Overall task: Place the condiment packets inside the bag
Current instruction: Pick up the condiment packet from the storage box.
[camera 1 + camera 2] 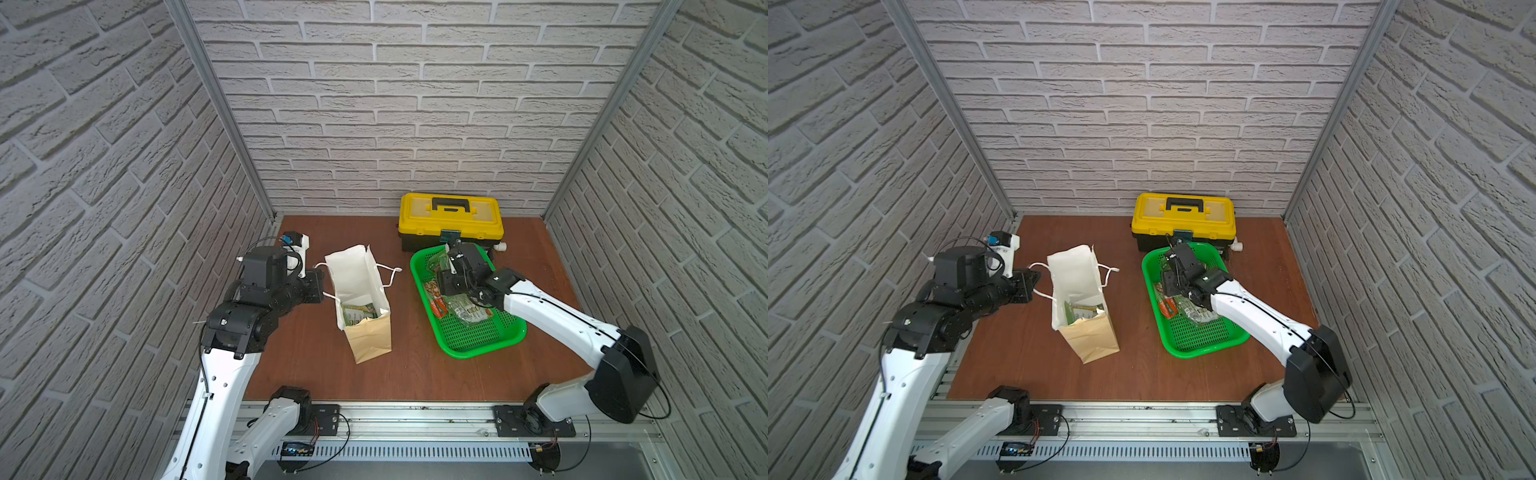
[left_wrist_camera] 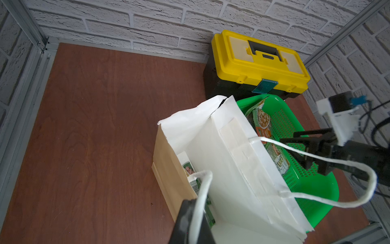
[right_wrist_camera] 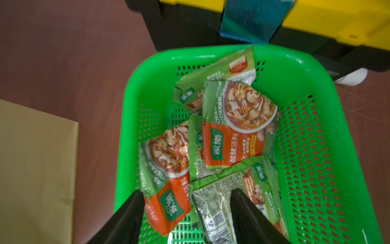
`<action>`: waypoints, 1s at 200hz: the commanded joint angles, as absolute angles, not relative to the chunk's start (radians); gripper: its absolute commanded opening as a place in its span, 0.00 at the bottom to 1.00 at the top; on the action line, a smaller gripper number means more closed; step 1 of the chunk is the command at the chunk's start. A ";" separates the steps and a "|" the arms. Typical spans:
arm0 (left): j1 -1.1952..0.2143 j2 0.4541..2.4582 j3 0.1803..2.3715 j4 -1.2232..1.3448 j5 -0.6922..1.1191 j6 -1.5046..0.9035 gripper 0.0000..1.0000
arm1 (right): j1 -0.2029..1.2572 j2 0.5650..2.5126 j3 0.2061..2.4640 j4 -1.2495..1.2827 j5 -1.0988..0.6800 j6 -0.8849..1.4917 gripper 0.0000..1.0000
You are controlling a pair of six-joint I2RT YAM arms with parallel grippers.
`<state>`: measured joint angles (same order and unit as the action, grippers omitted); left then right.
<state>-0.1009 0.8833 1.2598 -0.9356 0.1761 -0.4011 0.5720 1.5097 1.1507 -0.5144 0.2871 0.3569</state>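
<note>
Pinching bag (image 1: 357,274) by its left cord handle (image 2: 203,188) with left claw (image 1: 319,286) pressed together, likely to hold the mouth open (bag upright, left-centre of tabletop (image 1: 316,374)). Hovering right claw (image 3: 185,191), spread and empty, over condiment packets (image 3: 232,126) heaped in green basket (image 3: 211,50) at right. Counting more than one packet (image 1: 357,313) inside bag, several to go.
</note>
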 commanded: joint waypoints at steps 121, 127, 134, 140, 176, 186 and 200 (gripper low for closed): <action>-0.091 0.891 1.249 -0.907 0.174 -0.385 0.07 | 0.469 1.920 1.347 -0.584 0.483 0.301 0.28; -0.091 0.890 1.249 -0.907 0.174 -0.384 0.07 | 0.468 1.908 1.343 -0.584 0.487 0.299 0.20; -0.091 0.890 1.251 -0.908 0.173 -0.384 0.07 | 0.468 1.890 1.338 -0.585 0.484 0.298 0.11; -0.091 0.892 1.251 -0.907 0.173 -0.383 0.07 | 0.468 1.867 1.331 -0.583 0.476 0.296 0.05; -0.089 0.890 1.245 -0.907 0.173 -0.384 0.07 | 0.499 1.653 1.292 -0.557 0.388 0.284 0.03; -0.089 0.887 1.243 -0.907 0.172 -0.382 0.07 | 0.521 1.579 1.296 -0.559 0.359 0.277 0.03; -0.089 0.887 1.243 -0.908 0.170 -0.382 0.07 | 0.555 1.494 1.319 -0.572 0.312 0.264 0.03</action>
